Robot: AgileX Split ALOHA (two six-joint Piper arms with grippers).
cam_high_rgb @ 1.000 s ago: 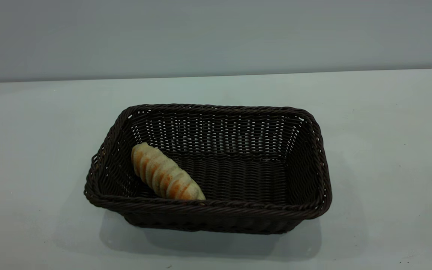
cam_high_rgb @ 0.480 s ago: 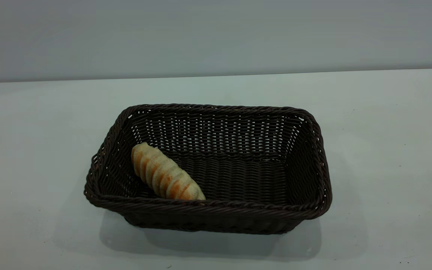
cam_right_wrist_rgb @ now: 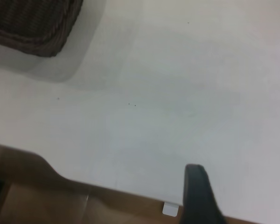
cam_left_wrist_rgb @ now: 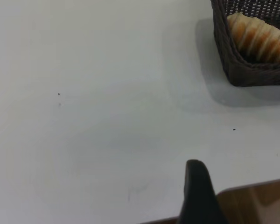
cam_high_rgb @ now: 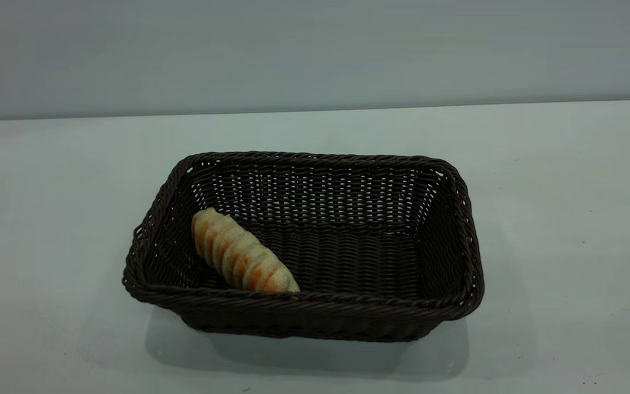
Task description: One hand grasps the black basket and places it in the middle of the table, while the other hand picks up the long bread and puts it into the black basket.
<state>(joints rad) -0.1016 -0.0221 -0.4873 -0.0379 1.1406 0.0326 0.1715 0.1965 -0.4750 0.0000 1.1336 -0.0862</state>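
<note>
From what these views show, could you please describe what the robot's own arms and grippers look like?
Very little of them shows. The exterior view has no arm in it at all. Each wrist view catches just one finger: the left gripper's finger and the right gripper's finger are both slim, matte black and tapering to a rounded tip. No cables, markings or arm links are visible.

Left claw (cam_left_wrist_rgb: 199,193): one slim matte blk finger, tapering, rounded tip. Right claw (cam_right_wrist_rgb: 198,196): same.
</note>
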